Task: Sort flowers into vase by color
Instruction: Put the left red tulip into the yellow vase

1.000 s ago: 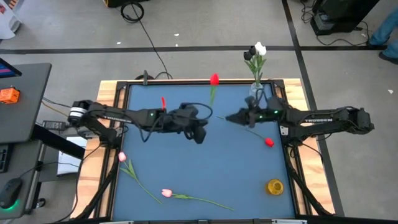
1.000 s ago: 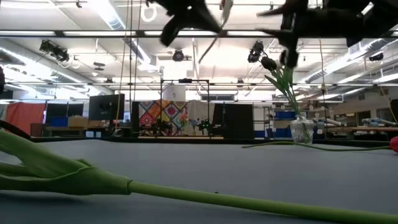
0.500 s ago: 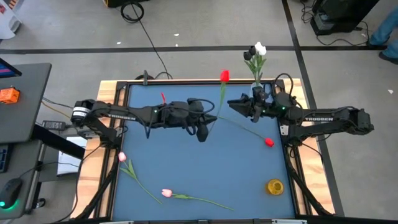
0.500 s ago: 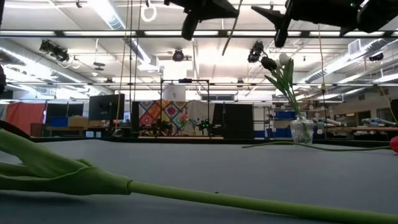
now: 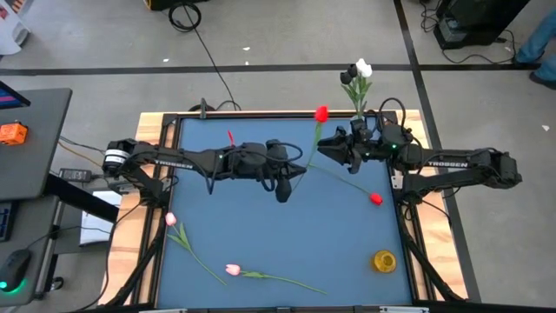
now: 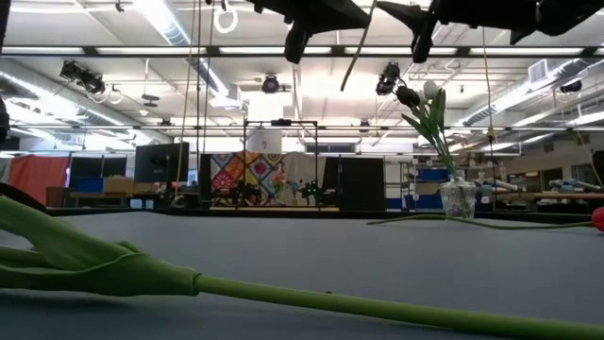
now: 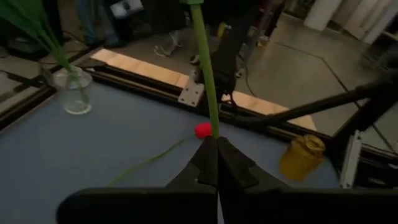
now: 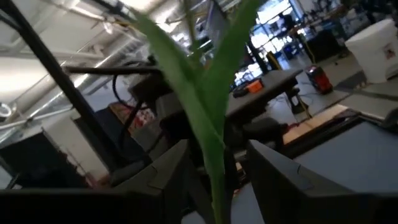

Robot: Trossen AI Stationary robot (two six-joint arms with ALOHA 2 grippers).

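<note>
A red tulip (image 5: 321, 114) stands above the middle of the blue table (image 5: 261, 235), with my left gripper (image 5: 298, 170) shut on its green stem. My right gripper (image 5: 327, 149) is open just to the right of it. Its fingers (image 8: 163, 174) stand on either side of the tulip's long leaves (image 8: 210, 134); whether they touch, I cannot tell. A clear vase (image 5: 360, 130) at the far right edge holds a white flower and a dark one (image 5: 358, 71). Another red flower (image 5: 375, 198) and two pink ones (image 5: 171, 219) (image 5: 232, 270) lie on the table. My left gripper pinches the red tulip's stem near its lower end (image 7: 212, 132) between its two fingers. The fingers come nearly level from the table's left and lie across the stem. The tulip stands about upright above them, lifted clear of the table.
A yellow vase (image 5: 384, 260) stands near the table's front right corner. The lying red flower's stem (image 5: 343, 181) runs under the two grippers. A wooden frame (image 5: 156, 130) borders the table. In the low view a green stem (image 6: 283, 293) lies close to the camera.
My left gripper has carried the red tulip toward the table's right edge and rolled, so the head has swung toward the clear vase. My right gripper has risen and drawn a little toward the far edge.
</note>
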